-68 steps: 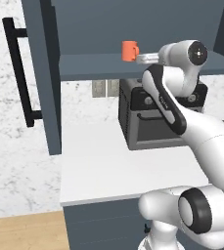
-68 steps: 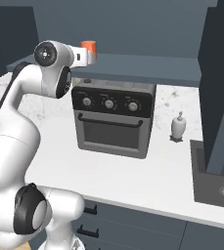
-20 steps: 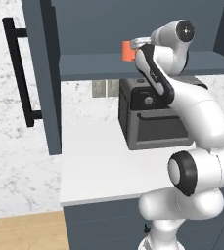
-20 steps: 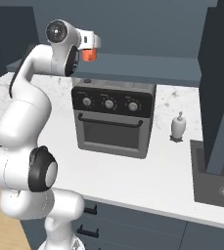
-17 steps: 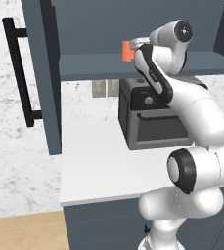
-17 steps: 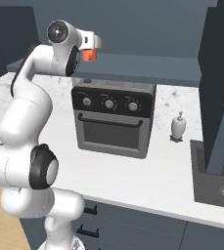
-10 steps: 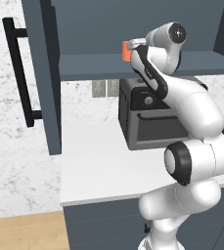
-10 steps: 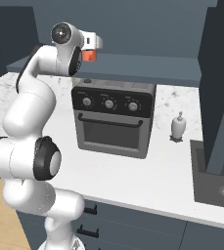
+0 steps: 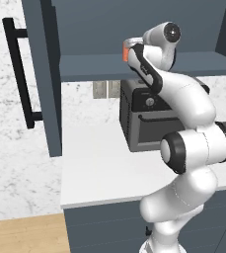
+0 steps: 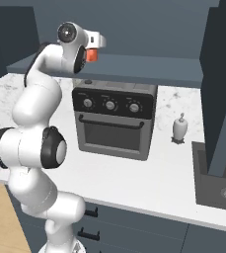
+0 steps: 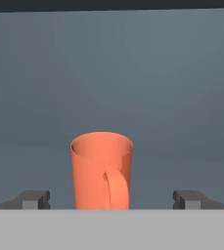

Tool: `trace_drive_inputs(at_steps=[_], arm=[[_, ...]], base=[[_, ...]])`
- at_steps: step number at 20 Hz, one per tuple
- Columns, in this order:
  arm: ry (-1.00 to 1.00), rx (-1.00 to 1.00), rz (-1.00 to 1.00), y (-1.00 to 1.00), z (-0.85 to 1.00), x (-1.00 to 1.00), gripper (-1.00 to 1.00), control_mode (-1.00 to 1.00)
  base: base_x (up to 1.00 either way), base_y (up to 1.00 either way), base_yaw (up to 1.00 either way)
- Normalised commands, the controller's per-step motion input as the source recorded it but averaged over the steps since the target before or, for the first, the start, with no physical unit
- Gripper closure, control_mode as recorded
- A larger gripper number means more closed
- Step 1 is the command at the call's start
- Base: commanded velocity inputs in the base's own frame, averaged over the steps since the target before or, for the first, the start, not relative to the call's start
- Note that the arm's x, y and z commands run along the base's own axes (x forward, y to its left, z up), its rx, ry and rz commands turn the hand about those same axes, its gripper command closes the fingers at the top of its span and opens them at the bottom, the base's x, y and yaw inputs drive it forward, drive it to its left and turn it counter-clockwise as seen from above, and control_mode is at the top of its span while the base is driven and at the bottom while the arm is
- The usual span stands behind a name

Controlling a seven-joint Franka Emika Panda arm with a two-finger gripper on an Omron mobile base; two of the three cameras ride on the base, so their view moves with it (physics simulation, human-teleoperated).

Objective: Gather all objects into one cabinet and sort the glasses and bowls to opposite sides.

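On the open cabinet (image 9: 109,66) shelf, orange mug (image 11: 102,171) upright, handle facing me | dead ahead of my gripper (image 11: 112,199), centred between the tips, untouched | jaws spread wide, holding nothing | I'd push straight forward.

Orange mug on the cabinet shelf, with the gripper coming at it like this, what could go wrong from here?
1. The orange mug has its handle facing the open gripper; closing might catch the handle and twist or tip the mug.
2. The mug stands left of centre between the fingertips, so one finger would likely touch first and push it along the shelf.
3. The arm reaches high over the countertop oven; a slipped mug could fall onto it.
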Motion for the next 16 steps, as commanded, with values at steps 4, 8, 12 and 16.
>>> trace_drive_inputs(at_steps=[4, 8, 12, 16], arm=[[0.0, 0.0, 0.0, 0.01, 0.0, 0.29, -1.0, -1.0], [0.0, 0.0, 0.0, 0.04, -0.04, 0.17, -1.0, -1.0], [0.0, -0.01, 0.0, 0.12, -0.18, 0.0, -1.0, -1.0], [0.0, -0.04, 0.0, 0.18, -0.29, 0.0, -1.0, -1.0]], base=[[0.0, 0.0, 0.0], [0.0, 0.0, 0.0], [0.0, 0.0, 0.0], [0.0, 0.0, 0.0]])
